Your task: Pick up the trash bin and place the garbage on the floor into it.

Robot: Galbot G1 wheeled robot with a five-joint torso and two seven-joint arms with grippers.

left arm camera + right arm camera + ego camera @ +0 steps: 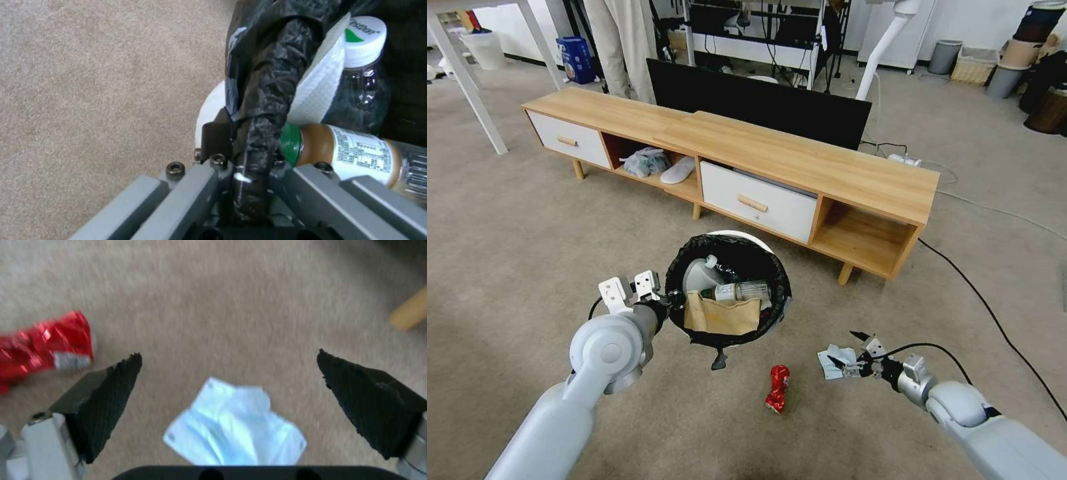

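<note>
- crinkly black plastic lines the trash bin (728,293), which sits in the middle of the view with two clear bottles (740,291), a brown paper bag (721,315) and a white tissue (318,90) inside; the left gripper (249,173) is pinching the bin's lined rim on its left side.
- the pale blue face mask (236,430) lies on the floor (527,240) right of the bin, between the spread fingers (111,400) of the right gripper (854,357), which hovers just above it with nothing held.
- the crushed red can (778,388) lies on the carpet left of the mask, near the bin's knotted bag tail (719,360).
- risk, as i judge it: the mask is thin and flat, so the fingertips may close on carpet pile or catch only a corner and let it slip.
- another risk: the left grip is on bag and rim at one side only, so the loaded bin could tilt or the liner pull loose.
</note>
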